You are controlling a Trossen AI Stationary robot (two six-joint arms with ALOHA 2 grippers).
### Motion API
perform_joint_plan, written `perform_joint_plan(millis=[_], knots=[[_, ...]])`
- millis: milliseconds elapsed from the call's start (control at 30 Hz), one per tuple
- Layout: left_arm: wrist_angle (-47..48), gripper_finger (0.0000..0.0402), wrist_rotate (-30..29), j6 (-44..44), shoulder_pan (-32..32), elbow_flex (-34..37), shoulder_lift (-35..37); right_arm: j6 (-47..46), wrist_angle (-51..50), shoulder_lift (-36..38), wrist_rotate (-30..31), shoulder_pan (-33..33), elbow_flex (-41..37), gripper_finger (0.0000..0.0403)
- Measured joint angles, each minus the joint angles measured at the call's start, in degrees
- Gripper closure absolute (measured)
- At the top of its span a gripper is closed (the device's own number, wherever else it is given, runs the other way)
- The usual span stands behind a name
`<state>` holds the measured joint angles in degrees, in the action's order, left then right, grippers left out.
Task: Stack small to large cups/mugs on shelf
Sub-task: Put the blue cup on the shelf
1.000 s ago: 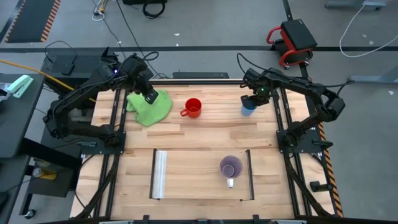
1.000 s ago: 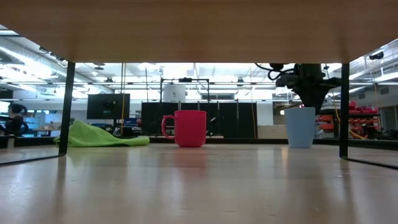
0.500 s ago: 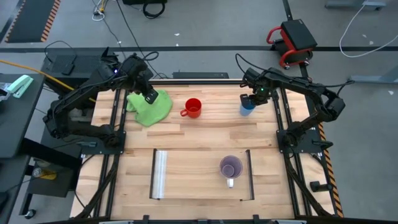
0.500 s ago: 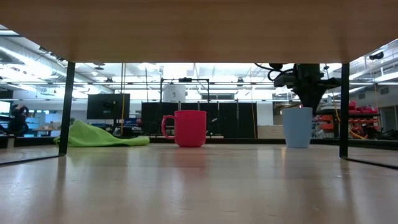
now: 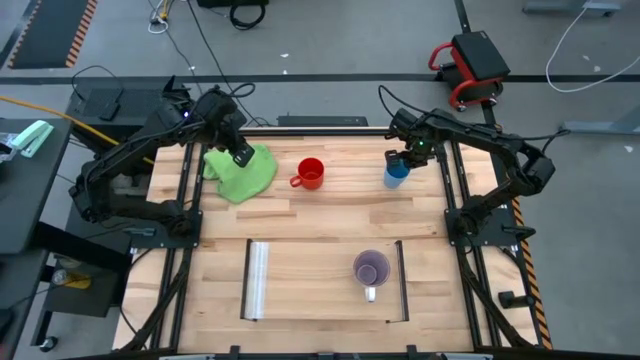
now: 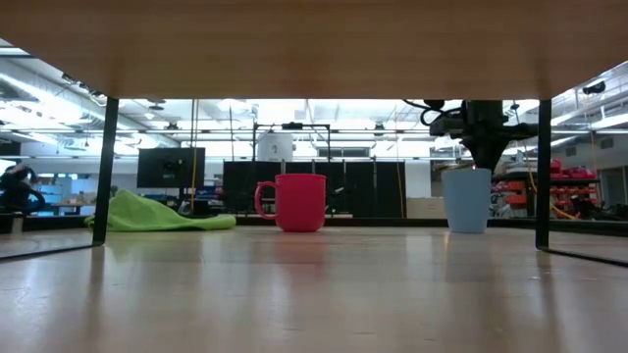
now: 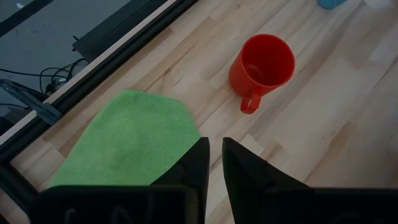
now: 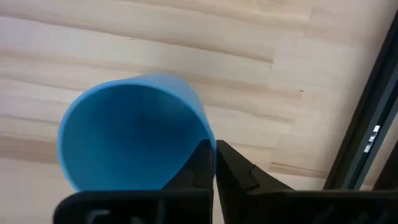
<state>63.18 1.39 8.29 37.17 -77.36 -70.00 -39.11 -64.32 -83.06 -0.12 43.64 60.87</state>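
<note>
The light-blue cup (image 5: 396, 172) is at the table's far right, and my right gripper (image 5: 407, 158) is shut on its rim; it also shows in the low view (image 6: 466, 201). The red mug (image 5: 311, 174) stands on its base at the far middle. The purple mug (image 5: 371, 270) stands on the shelf (image 5: 320, 285) near the front, its whitish handle toward the near edge. My left gripper (image 5: 240, 155) is slightly open and hovers over the green cloth (image 5: 240, 172), holding nothing. My right gripper pinches the cup's rim (image 8: 206, 134) on the side toward the table's right edge, one finger (image 8: 198, 167) inside the cup and one outside. The fingers come from above, pointing down. The cup stays upright; whether its base is on the table or just clear of it, I cannot tell.
The shelf has a clear strip (image 5: 258, 282) on its left short edge and a dark bar (image 5: 402, 282) on its right. In the low view its underside (image 6: 314, 49) spans the top, on dark legs (image 6: 106, 167). Black frame rails run along both table sides.
My right gripper has gone a little toward the table's left edge with the light-blue cup, which stays upright.
</note>
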Motion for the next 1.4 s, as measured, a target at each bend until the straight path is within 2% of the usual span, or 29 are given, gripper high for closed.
perform_joint_plan(millis=[233,467,667,900,1167,1400], knots=[[-0.05,0.0347,0.00,-0.09,0.00,0.00,0.00,1.66,-3.94,2.81,0.20,-2.97,4.96,0.0399],[-0.68,0.0355,0.00,-0.17,0.00,-0.02,0.00,2.68,-16.52,3.20,4.54,-9.11,20.81,0.0400],[-0.73,0.0354,-0.01,-0.15,0.01,-0.02,0.00,-0.81,-20.27,3.25,5.25,-15.29,34.86,0.0402],[-0.79,0.0359,-0.01,-0.13,0.01,-0.02,0.00,-5.72,-22.58,1.90,5.26,-25.56,44.32,0.0402],[-0.81,0.0361,0.00,0.02,0.02,-0.02,0.00,-8.96,-21.84,-7.34,5.20,-40.36,58.45,0.0402],[-0.79,0.0369,0.00,0.31,0.00,-0.04,-0.15,-7.53,-25.49,-19.66,5.22,-47.84,74.18,0.0403]])
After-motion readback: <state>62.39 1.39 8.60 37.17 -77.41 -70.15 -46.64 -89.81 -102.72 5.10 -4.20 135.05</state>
